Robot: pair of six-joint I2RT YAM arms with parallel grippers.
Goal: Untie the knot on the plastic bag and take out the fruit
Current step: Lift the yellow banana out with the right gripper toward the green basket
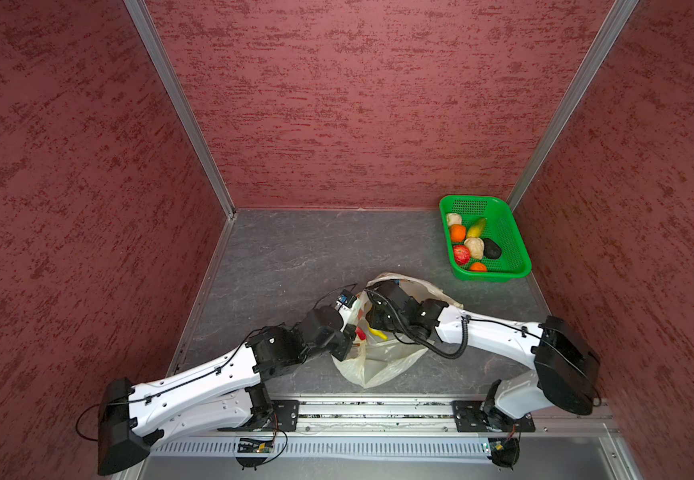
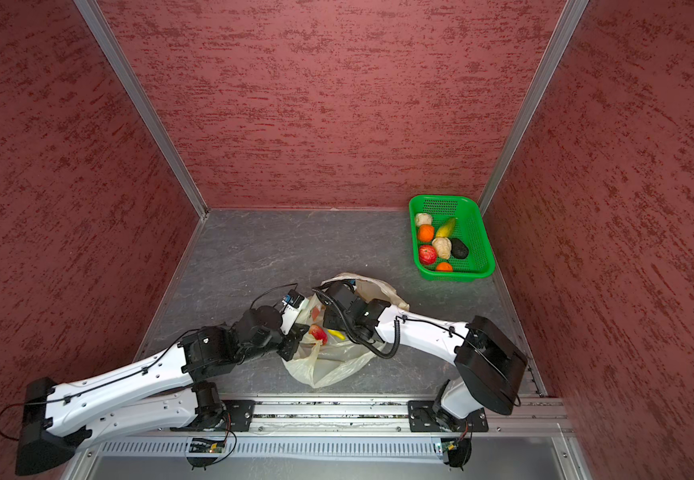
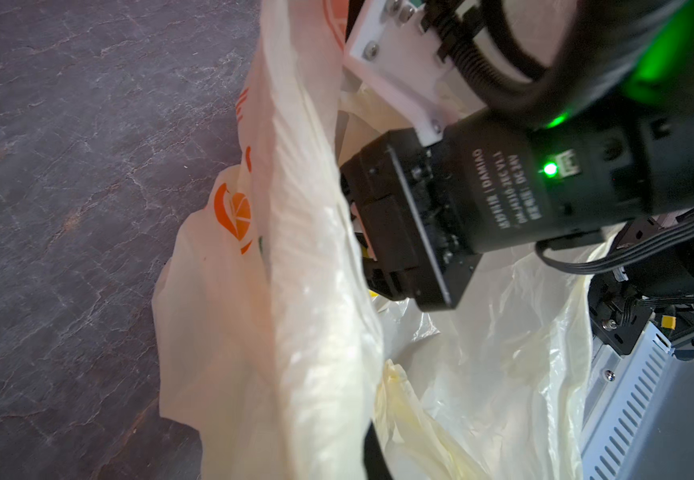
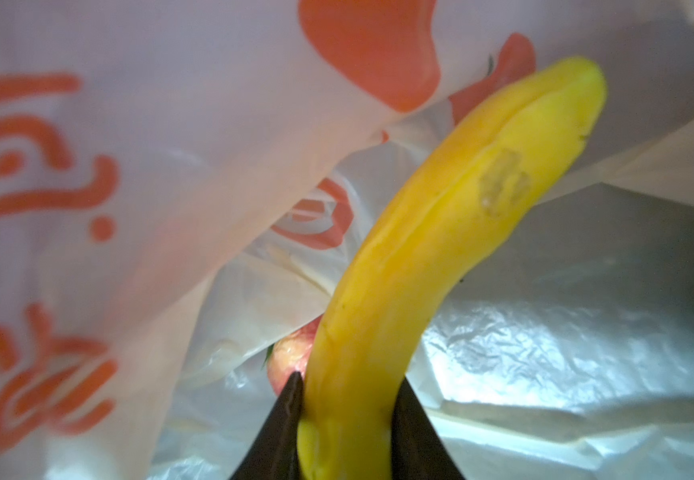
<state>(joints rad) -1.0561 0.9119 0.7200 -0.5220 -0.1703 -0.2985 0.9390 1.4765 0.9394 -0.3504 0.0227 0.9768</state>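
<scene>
Right gripper (image 4: 349, 388) reaches inside the plastic bag (image 4: 137, 199), its two dark fingers (image 4: 287, 411) pressed against either side of the banana (image 4: 440, 216) around its middle, so the yellow fruit is clamped between them; the banana curves away from the jaws toward the bag's orange-printed wall. Just beside it, close to one fingertip, a red apple (image 4: 289, 359) peeks out from under a fold of plastic. The left gripper (image 1: 346, 348) is closed at the bag's left rim; in the left wrist view a taut ridge of plastic runs up from it, so it seems to pinch the bag's edge, though the jaws themselves are mostly hidden. In both top views the bag lies crumpled on the grey table (image 1: 295, 257) between the two arms, near the front rail, its mouth open, with banana and apple showing inside. Farther back, well apart from the bag, a green basket (image 1: 490, 275) sits at the table's far right corner near the walls; it holds two cream lumpy pieces (image 1: 475, 247), two oranges (image 1: 457, 232), a yellow-green mango (image 1: 477, 227), a dark avocado (image 1: 492, 248) and a second apple (image 1: 461, 254).
</scene>
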